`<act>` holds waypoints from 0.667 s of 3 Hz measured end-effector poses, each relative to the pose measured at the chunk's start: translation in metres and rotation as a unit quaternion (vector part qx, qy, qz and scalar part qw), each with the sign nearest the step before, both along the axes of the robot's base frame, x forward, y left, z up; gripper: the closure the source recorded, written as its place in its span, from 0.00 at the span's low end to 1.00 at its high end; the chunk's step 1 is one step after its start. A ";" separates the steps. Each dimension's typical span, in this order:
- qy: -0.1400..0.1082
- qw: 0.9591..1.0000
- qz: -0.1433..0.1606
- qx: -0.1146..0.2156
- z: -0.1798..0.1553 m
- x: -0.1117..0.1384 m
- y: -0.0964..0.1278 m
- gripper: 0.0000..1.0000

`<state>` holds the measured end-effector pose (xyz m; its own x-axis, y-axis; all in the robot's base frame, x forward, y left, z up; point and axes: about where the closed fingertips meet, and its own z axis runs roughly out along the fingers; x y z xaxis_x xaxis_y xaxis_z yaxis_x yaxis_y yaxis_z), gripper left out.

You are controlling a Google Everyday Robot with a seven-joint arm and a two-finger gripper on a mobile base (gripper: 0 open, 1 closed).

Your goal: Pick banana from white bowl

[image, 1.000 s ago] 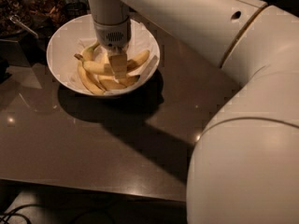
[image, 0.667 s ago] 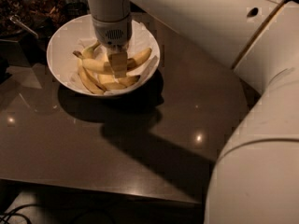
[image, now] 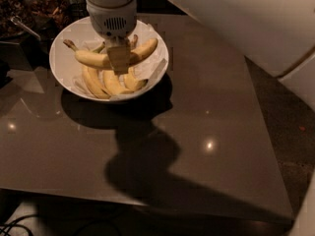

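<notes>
Noted the banana (image: 93, 59) held crosswise above the pile in the white bowl (image: 59, 70), stem toward the left rim, blunt tip toward the right. Counted three shorter bananas (image: 110, 82) beneath it, on crinkled paper lining (image: 152, 70). Logged the gripper (image: 119, 58) right at the banana's middle, hanging straight down from the wrist (image: 110, 14) and covering that stretch of peel. It is clamped on the fruit, not merely set around it. Judged the step as the lift. To do it well:
- Hold at mid-length to keep both ends level.
- Squeeze gently, enough to carry without bruising.
- Rise straight up, well past the rim, clear of the shorter fruit.
- Watch for snagged lining.

Marked the bowl near the far left of the dark table (image: 211, 107).
</notes>
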<state>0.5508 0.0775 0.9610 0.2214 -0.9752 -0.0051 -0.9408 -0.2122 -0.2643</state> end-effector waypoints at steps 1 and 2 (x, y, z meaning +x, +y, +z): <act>-0.007 1.000 0.001 0.007 0.002 0.002 0.003 1.00; -0.007 1.000 0.010 0.020 0.007 -0.003 0.012 1.00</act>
